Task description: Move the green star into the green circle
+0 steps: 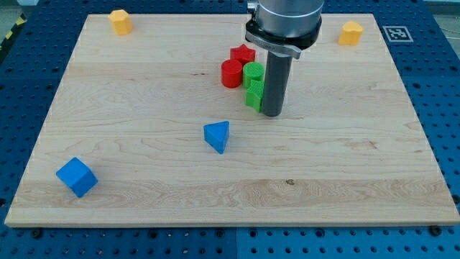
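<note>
My tip (pixel 271 114) rests on the pale wooden table (pixel 345 158), touching the green star (pixel 254 97) beside the green circle (pixel 252 73); blue pegboard (pixel 438 86) surrounds it, no pincer shows.

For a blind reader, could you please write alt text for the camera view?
My tip touches the right side of the green star, which sits just below the green circle beside two red blocks on a wooden board.

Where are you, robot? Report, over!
My tip touching green star, on its right. Green circle right behind star, touching. Red blocks crowd circle's left. Over.
</note>
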Controlling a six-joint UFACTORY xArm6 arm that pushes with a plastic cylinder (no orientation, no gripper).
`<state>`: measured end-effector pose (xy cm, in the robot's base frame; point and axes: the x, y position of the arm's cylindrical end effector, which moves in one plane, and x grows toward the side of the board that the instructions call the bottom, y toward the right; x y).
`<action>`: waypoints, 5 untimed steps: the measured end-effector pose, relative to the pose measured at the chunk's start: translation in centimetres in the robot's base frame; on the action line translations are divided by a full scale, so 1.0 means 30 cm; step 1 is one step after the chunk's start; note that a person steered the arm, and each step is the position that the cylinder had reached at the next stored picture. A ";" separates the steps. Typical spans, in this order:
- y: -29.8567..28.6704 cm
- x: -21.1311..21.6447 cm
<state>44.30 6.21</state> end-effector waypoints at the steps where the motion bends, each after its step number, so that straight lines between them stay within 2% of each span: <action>1: -0.016 -0.032; 5: -0.079 -0.071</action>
